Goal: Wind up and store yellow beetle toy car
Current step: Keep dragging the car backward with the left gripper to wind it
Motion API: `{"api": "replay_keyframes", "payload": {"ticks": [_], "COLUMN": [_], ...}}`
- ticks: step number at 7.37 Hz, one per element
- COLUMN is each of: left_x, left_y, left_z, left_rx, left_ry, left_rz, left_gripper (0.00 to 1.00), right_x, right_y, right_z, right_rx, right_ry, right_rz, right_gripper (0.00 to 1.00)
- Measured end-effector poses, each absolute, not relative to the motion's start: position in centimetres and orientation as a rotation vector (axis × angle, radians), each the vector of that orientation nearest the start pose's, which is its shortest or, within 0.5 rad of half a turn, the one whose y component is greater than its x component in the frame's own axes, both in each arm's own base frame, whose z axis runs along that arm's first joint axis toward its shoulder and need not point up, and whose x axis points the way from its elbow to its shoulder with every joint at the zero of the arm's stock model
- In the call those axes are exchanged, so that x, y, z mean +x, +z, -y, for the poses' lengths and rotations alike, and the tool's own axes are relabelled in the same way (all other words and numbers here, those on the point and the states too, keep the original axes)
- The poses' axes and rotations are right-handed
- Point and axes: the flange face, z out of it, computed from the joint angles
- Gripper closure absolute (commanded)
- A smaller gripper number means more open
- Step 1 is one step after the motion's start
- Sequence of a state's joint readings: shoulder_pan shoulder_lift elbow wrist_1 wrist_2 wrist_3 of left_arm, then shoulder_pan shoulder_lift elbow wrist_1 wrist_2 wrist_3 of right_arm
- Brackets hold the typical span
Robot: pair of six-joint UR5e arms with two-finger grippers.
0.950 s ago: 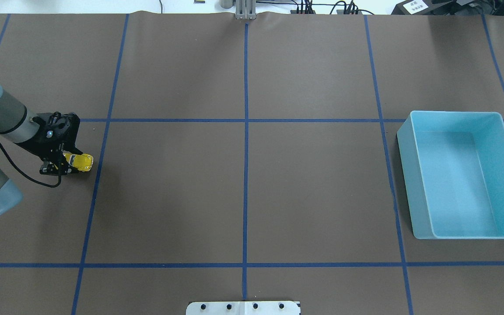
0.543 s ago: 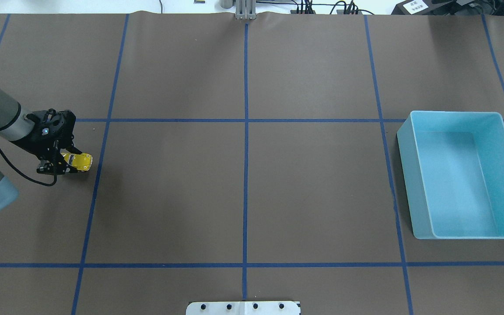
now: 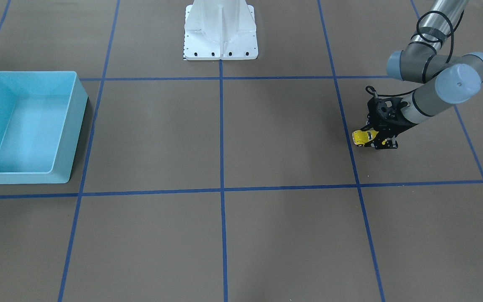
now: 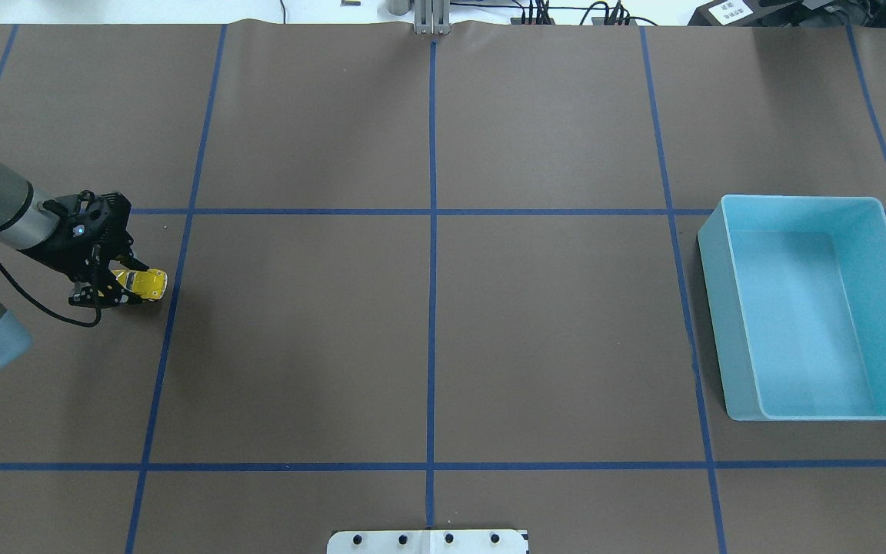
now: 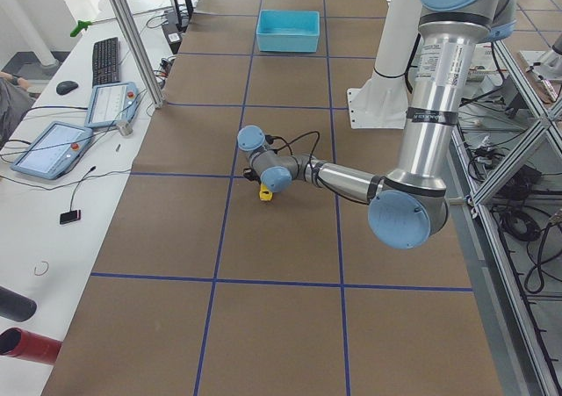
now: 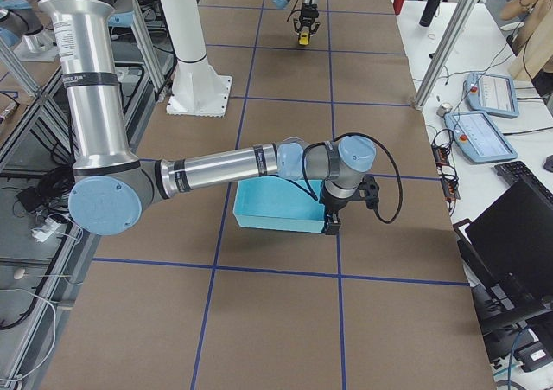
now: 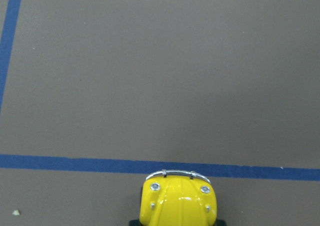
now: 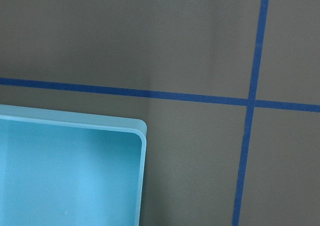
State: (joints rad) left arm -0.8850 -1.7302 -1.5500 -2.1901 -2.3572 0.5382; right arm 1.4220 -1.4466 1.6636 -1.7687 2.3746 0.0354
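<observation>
My left fingers (image 4: 101, 296) pinch the tiny bright yellow beetle-shaped toy car (image 4: 146, 284) at the brown surface's (image 4: 297, 346) left side, beside a blue tape line (image 4: 168, 308). I cannot tell whether my right fingers (image 6: 331, 225), near the light blue plastic bin (image 4: 797, 198), are spread or closed.

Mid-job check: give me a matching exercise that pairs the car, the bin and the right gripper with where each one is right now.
Things:
1. yellow beetle toy car
2. light blue bin
3. right gripper

Places:
A. empty, on the robot's right
B. high by the bin's corner, outside it
C. between the left gripper's jaws, beside a blue tape line

Pairs: 1-C, 2-A, 3-B
</observation>
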Motion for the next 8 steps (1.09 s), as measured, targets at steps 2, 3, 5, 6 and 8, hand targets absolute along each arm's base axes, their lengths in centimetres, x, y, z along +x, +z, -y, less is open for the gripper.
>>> {"api": "replay_keyframes", "payload": {"ticks": [2,3,5,6,8], "left_x": [31.7,31.6,31.4,31.3,31.1], "left_y": [51.2,51.2,51.4,51.9,52.8], "left_z": [48.5,48.5,48.4,48.3,48.2], "left_rx": [0.732,0.733,0.736,0.743,0.76], "left_ry": [1.4,1.4,1.399,1.399,1.394], "left_rz": [-0.897,-0.9,-0.901,-0.9,-0.903], "left_gripper": [1.0,1.0,1.0,1.0,1.0], "right_x": [-1.9,-1.9,-1.9,-1.9,-1.9], "right_y": [56.7,56.7,56.7,56.7,56.7], "right_z": [54.0,54.0,54.0,54.0,54.0], "right_rx": [-0.057,-0.057,-0.057,-0.057,-0.057], "right_ry": [-0.114,-0.114,-0.114,-0.113,-0.114], "right_rz": [0.802,0.802,0.802,0.802,0.802], "right_gripper": [0.01,0.01,0.01,0.01,0.01]}}
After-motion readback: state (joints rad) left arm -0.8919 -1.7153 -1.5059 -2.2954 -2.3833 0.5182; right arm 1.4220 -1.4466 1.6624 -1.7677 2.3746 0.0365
